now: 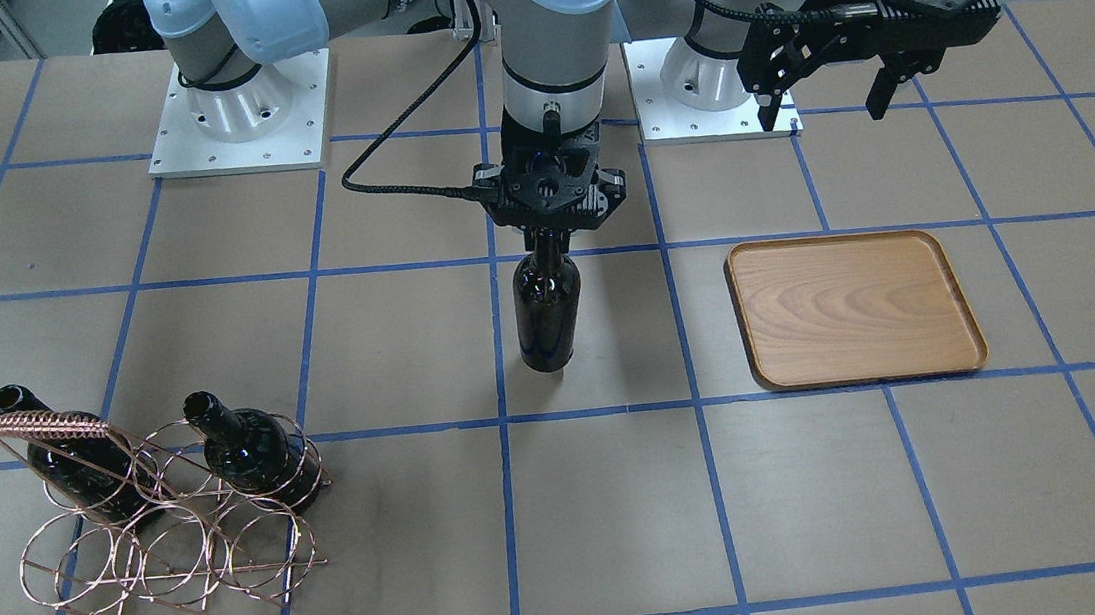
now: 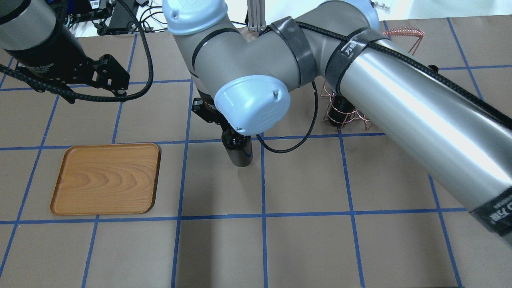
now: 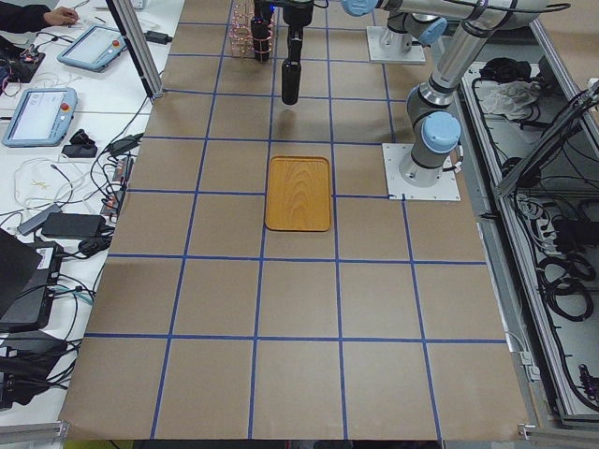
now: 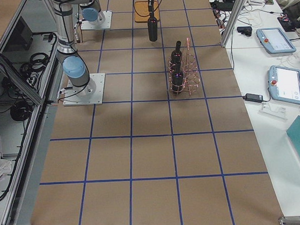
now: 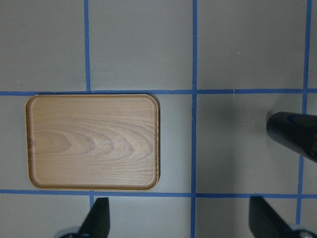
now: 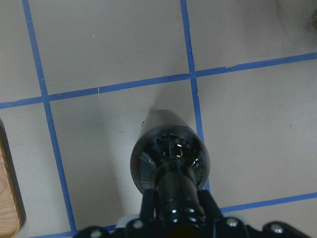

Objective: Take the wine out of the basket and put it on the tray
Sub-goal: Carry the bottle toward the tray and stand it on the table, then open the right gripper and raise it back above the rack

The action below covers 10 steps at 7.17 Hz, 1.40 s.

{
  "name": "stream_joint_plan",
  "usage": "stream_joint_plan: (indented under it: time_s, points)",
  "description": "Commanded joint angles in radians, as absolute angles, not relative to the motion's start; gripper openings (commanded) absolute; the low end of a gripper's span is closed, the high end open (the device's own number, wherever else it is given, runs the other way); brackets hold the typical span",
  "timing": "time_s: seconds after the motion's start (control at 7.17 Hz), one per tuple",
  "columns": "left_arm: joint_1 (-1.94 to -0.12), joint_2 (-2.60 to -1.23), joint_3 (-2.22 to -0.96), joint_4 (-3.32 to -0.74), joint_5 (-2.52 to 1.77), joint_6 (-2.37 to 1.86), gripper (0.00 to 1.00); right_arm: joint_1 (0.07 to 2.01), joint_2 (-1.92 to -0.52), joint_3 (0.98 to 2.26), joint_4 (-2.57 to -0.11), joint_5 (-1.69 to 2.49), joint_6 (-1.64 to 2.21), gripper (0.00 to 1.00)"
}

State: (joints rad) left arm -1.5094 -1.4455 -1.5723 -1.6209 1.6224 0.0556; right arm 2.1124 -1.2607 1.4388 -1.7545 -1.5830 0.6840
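Observation:
My right gripper (image 1: 549, 237) is shut on the neck of a dark wine bottle (image 1: 548, 312) and holds it upright between basket and tray; the right wrist view shows the bottle (image 6: 171, 158) from above. The copper wire basket (image 1: 165, 505) stands at the view's left with two more dark bottles (image 1: 245, 447) in its rings. The wooden tray (image 1: 854, 308) lies empty to the view's right of the held bottle. My left gripper (image 1: 825, 110) is open and empty, high behind the tray. The left wrist view shows the tray (image 5: 91, 141) below its open fingers (image 5: 99, 218).
Brown table with a blue tape grid. The two arm bases (image 1: 238, 116) stand at the robot's edge. In the overhead view my right arm (image 2: 400, 104) hides much of the basket (image 2: 344, 112). Operators' tablets (image 4: 280, 39) lie on a side bench.

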Motion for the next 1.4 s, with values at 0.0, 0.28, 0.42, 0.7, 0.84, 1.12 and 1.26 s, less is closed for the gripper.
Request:
stream_joint_plan:
  time_s: [0.0, 0.28, 0.42, 0.7, 0.84, 1.12, 1.26]
  points:
    - [-1.509, -1.445, -1.572, -1.621, 1.623, 0.055, 1.00, 2.114, -1.256, 1.494, -1.848, -1.556, 0.670, 0.00]
    - [-1.509, -1.445, -1.572, -1.621, 1.623, 0.055, 1.00, 2.109, -1.262, 1.484, -1.841, -1.554, 0.658, 0.99]
    - [-1.509, -1.445, -1.572, -1.621, 1.623, 0.055, 1.00, 2.083, -1.284, 1.436, -1.794, -1.549, 0.594, 1.00]
    - [-1.509, -1.445, -1.572, -1.620, 1.623, 0.055, 1.00, 1.944, -1.348, 1.311, -1.590, -1.557, 0.366, 1.00]
    - [-1.509, -1.445, -1.572, -1.620, 1.621, 0.055, 1.00, 1.834, -1.415, 1.309, -1.527, -1.560, 0.204, 1.00]
    - [-1.511, -1.453, -1.572, -1.617, 1.615, 0.049, 1.00, 1.685, -1.546, 1.316, -1.321, -1.566, -0.006, 1.00]
    - [-1.516, -1.463, -1.571, -1.614, 1.611, -0.010, 1.00, 1.640, -1.554, 1.324, -1.322, -1.566, -0.096, 1.00]
